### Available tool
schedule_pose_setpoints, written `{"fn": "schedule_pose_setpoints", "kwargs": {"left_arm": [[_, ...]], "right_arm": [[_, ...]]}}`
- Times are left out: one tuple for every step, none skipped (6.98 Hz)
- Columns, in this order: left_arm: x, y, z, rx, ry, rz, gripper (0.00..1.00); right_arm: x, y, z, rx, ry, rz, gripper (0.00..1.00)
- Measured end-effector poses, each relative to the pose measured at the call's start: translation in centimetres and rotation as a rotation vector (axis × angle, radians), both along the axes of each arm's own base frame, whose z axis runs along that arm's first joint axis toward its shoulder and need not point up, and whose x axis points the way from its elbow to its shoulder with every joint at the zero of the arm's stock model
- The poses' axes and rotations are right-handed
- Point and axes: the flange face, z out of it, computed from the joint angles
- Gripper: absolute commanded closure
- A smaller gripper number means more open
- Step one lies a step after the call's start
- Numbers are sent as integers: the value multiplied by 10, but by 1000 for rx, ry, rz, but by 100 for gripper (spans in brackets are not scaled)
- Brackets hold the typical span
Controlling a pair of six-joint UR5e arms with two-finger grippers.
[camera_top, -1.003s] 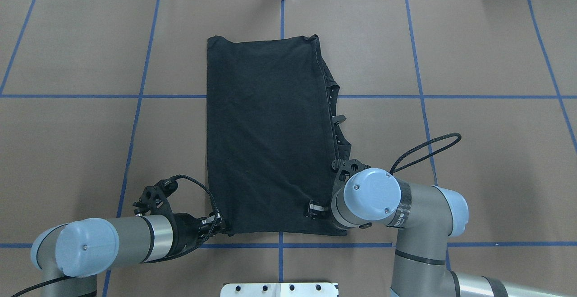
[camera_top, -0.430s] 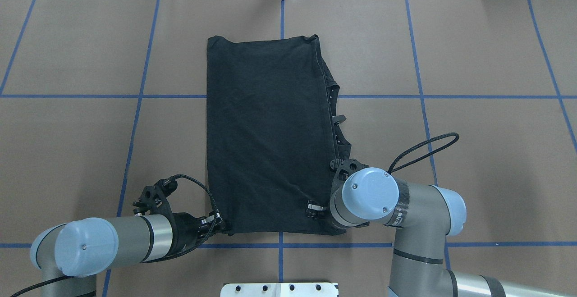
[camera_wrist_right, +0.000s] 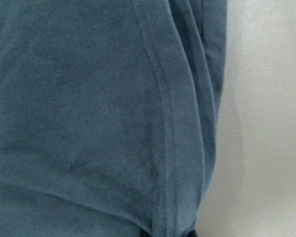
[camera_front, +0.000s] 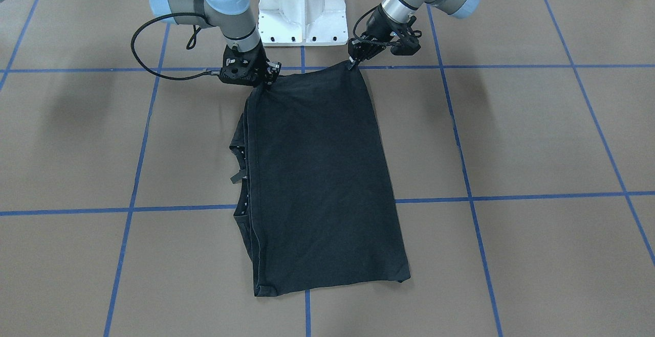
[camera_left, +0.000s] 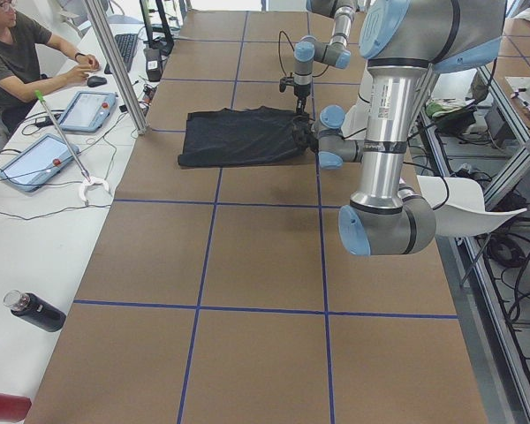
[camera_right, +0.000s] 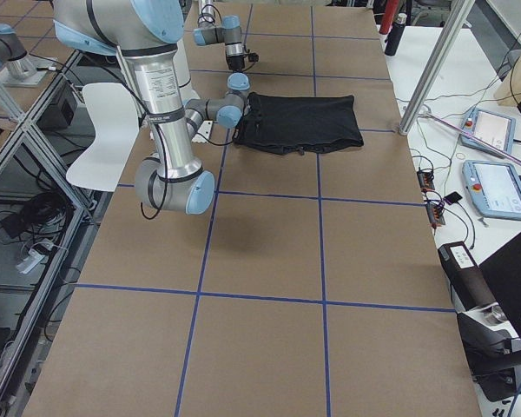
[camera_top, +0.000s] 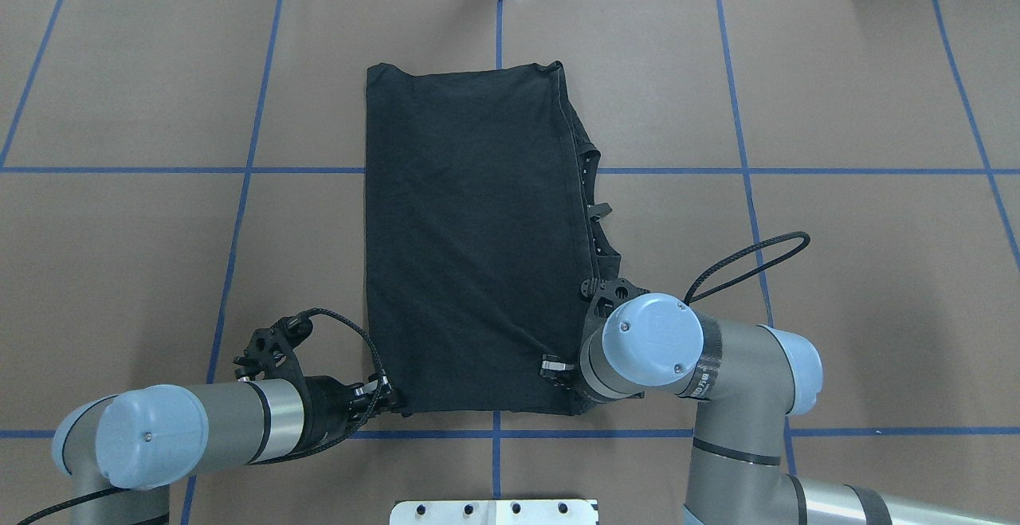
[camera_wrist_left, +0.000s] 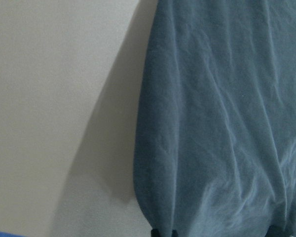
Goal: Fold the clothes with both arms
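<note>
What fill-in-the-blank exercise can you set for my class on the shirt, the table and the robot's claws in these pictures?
The shirt lying on the table is ____ in colour.
The taped lines crossing the table are ____ in colour.
The left claw and the right claw together make ____ claws pinching the shirt's corners.
Missing words: black; blue; two.

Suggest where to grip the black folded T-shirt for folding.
The robot-side corners of the black folded T-shirt, approached low from the robot's side: it lies as a long flat rectangle, so that short edge should lift evenly. Left gripper and right gripper are there.
</note>
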Motion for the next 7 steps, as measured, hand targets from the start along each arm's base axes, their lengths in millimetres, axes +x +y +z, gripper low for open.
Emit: {"fn": "schedule_pose_setpoints", "kwargs": {"left_arm": [[0,0,0,0,0,-1,100],[-1,-1,-1,0,2,-3,100],[-3,-3,-2,1,4,-5,100],[-6,-4,-4,2,9,-7,100],[-8,-4,-6,4,13,-9,100],[-10,-4,-9,7,18,-9,100],[-11,-3,-10,11,21,-8,100]], "right_arm": [[0,0,-1,0,-1,0,100],[-1,0,-3,1,-7,0,100],[0,0,-8,4,-17,1,100],[1,0,-10,4,-24,2,100],[4,0,-13,2,-33,0,100],[14,3,-18,-9,-50,-12,100],[28,9,-21,-34,-67,-30,100]]}}
